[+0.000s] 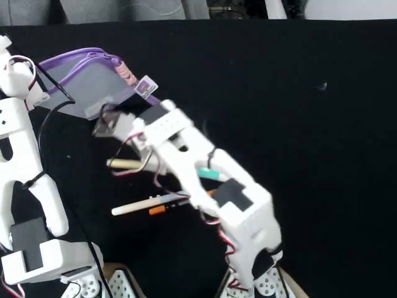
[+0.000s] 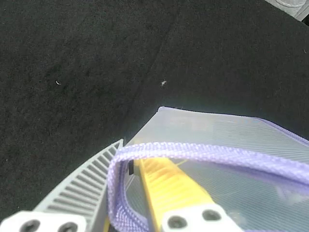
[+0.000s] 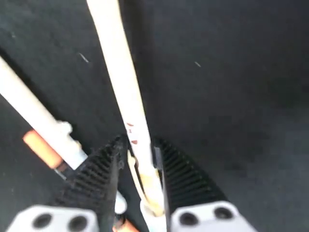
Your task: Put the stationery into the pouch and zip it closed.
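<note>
1. While the translucent purple-zipped pouch (image 1: 87, 81) is clamped by the left pincer (image 2: 126, 153), a slim cream pen (image 3: 118, 72) is pinched in the right pincer (image 3: 137, 145) nearby.
2. Held at a slant, it may be snagged on the zip (image 2: 217, 154).

Right pincer (image 3: 137, 145), seen from its wrist. Its two black ribbed fingers (image 3: 96, 174) are closed on a cream pen (image 3: 118, 72), whose shaft runs away from the camera over the black worktop (image 3: 231, 72). A white pen (image 3: 29, 108) and a black marker with orange ends lie beside it.
</note>
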Tool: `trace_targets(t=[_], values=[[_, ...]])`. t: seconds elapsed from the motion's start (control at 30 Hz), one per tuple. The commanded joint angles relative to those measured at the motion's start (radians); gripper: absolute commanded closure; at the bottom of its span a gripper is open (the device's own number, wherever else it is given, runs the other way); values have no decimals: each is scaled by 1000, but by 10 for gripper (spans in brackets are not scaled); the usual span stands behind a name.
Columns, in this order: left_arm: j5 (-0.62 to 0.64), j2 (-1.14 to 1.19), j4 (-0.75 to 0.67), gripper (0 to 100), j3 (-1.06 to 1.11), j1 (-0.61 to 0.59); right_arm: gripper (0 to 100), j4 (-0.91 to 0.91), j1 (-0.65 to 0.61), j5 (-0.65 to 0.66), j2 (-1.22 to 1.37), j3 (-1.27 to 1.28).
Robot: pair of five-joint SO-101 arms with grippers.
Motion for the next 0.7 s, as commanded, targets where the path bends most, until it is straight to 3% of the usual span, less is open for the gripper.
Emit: trace_targets(t=[0.0, 0.2, 0.67], values=[[6, -3, -17, 973, -58, -21, 987, 28, 78, -3, -159, -35], [6, -3, -15, 973, -51, 12, 987, 21, 184, -104, -318, -35], [6, -15, 64, 973, -88, 165, 987, -138, 252, -325, -575, -24]])
